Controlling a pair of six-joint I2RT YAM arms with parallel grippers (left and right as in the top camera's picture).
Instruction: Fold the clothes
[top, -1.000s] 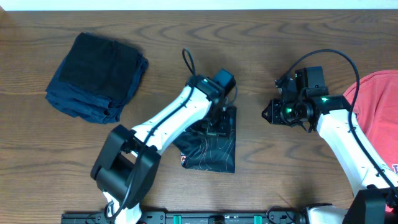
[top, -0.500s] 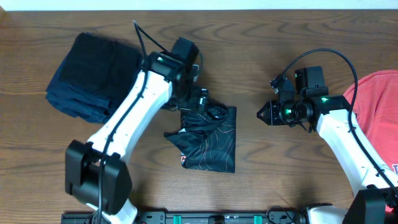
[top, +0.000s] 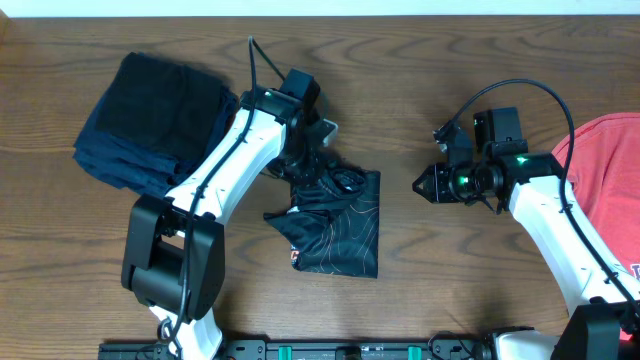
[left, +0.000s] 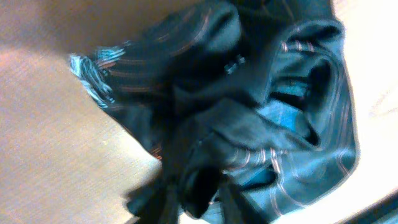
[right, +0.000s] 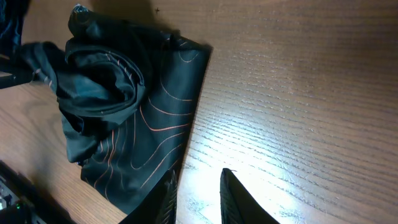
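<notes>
Black jersey (top: 345, 235) lies bunched, seemingly pinched by left jaws; right jaws spread near it.

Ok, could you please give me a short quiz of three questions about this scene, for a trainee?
1. True or false: the right hand holds the black jersey.
2. What lies at the right edge of the overhead view? A) coral-red T-shirt B) white towel C) grey sock
3. Which hand is in the jersey's bunched cloth?
Key: 1 false; 2 A; 3 the left hand.
</notes>
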